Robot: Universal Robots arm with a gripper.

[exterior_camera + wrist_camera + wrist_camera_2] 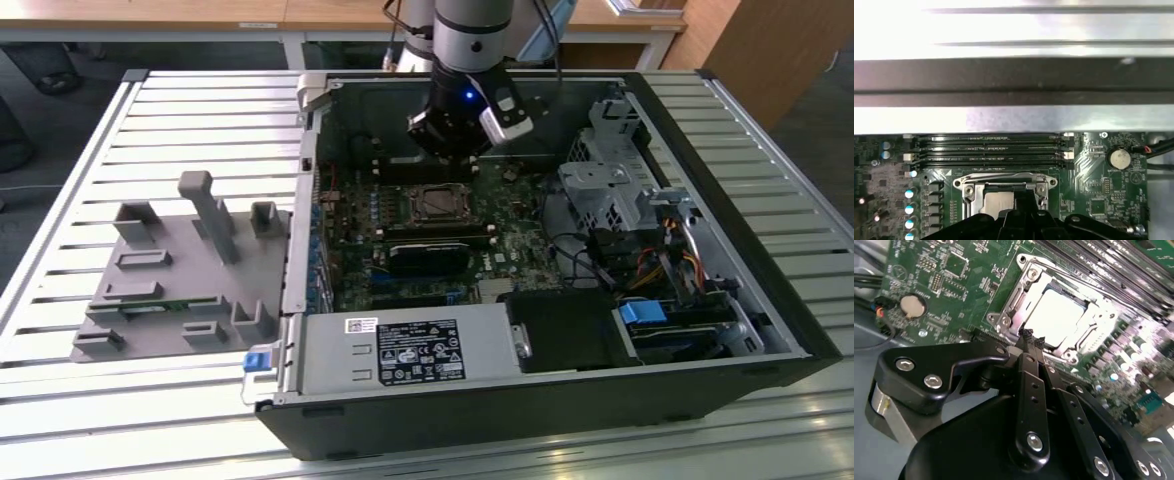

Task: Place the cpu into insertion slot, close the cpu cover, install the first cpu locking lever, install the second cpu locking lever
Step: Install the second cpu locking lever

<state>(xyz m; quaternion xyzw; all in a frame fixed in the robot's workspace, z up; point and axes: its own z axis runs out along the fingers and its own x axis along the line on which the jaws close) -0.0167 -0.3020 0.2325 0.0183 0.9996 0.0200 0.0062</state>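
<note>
The cpu (1056, 315) lies flat in the insertion slot (1029, 272), its silver-grey top showing through the square opening of the cpu cover (1100, 315). The cover lies down over the chip. In the second wrist view my gripper (1027, 336) hangs just above the socket's edge, its dark fingers shut together with nothing between them. The first wrist view shows the gripper (1021, 200) in front of the cpu (998, 202) and the cover (1004, 181). In the exterior view the gripper (449, 152) hovers over the board just behind the insertion slot (435, 205).
The open computer case (307, 200) stands on a slatted metal table. Long black memory slots (989, 147) run beside the socket. A coin battery (913, 305), a drive cage (614, 190) with cables, a power supply (400, 350) and a grey fixture (187, 270) are around.
</note>
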